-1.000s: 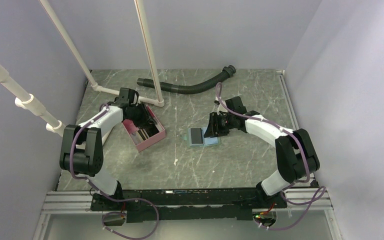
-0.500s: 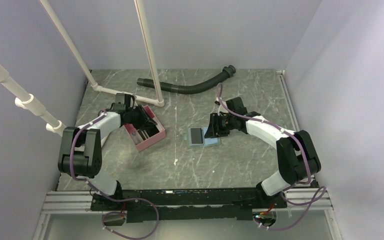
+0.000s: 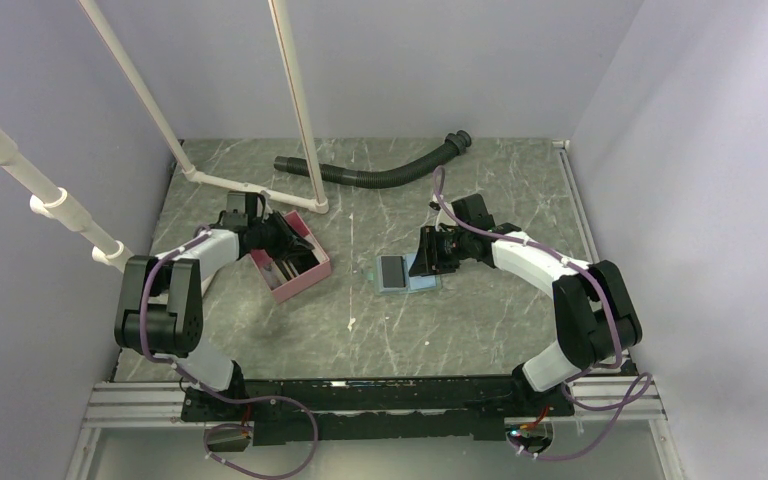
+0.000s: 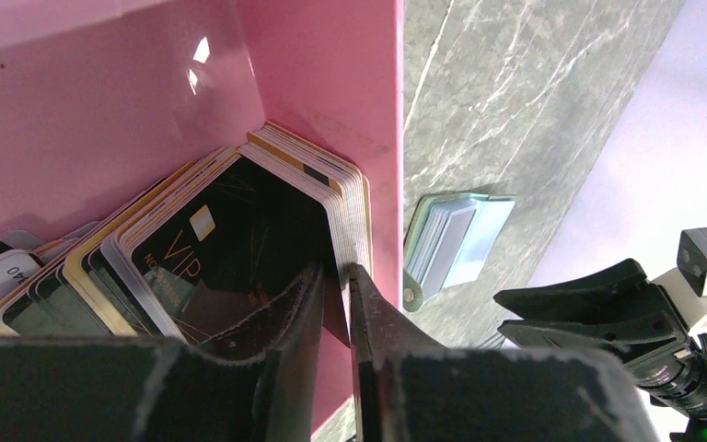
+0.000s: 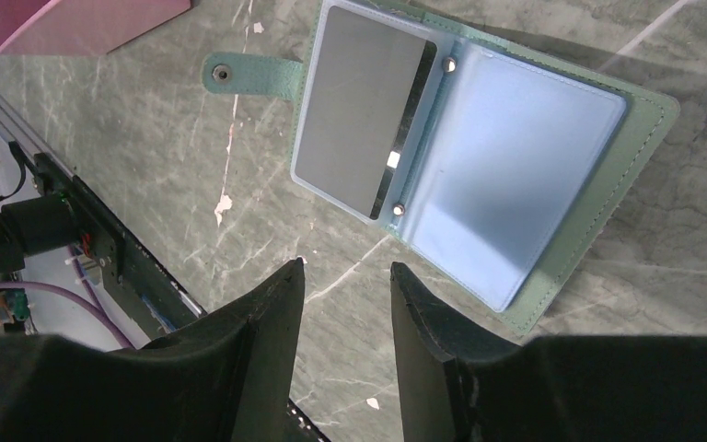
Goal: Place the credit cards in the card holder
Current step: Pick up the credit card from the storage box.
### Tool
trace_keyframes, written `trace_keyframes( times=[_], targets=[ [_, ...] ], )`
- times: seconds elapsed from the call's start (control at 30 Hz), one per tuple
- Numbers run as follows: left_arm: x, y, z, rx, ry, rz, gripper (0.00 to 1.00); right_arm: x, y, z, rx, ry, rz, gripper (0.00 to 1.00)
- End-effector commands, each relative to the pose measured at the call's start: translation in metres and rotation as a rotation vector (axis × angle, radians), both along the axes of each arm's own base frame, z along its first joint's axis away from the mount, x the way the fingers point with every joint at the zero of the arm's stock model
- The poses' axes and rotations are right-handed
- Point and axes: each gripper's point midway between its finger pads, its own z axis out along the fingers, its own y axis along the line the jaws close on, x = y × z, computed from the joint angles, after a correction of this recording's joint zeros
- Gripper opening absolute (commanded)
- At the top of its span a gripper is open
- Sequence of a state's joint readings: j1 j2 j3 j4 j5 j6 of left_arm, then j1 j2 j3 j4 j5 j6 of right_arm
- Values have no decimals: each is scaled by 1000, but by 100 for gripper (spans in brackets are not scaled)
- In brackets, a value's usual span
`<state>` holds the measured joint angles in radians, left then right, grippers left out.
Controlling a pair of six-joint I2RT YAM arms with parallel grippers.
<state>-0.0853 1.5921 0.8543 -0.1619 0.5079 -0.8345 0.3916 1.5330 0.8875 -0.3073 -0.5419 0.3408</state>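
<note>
The credit cards [image 4: 230,230] stand as a fanned stack in a corner of the pink box [image 4: 331,74]; the front one is black with "VIP". My left gripper [image 4: 336,272] is inside the box [image 3: 295,262], its jaws nearly together on the thin edge of the end cards. The card holder [image 5: 515,184] lies open on the table [image 3: 405,272], light blue sleeves on a green cover, a grey card [image 5: 359,110] in its left sleeve. My right gripper [image 5: 345,269] is open and empty, just above the table at the holder's near edge.
A black corrugated hose [image 3: 380,172] lies at the back of the table. White pipe legs [image 3: 295,110] stand behind the pink box. The holder's snap strap [image 5: 239,72] sticks out toward the box. Pale lavender walls close both sides.
My left wrist has turned a little, with its fingers staying in the pink box. The right arm and the holder have not moved.
</note>
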Motion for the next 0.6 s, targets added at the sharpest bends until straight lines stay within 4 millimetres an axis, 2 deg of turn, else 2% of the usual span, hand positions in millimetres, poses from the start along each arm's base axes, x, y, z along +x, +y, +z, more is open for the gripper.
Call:
trace_keyframes(
  times=[0.0,0.27,0.47,0.57],
  targets=[
    [9,-2,29,-28,-89,-3,20,2,2,13,24,-43,7,42],
    [9,-1,35,-27,-96,-4,15,2,3,12,30,-36,7,42],
    [5,1,37,-3,-71,-21,1,1,3,14,27,-38,9,41],
    [-1,4,37,24,-43,-30,0,2,3,15,29,-41,9,41]
  ],
)
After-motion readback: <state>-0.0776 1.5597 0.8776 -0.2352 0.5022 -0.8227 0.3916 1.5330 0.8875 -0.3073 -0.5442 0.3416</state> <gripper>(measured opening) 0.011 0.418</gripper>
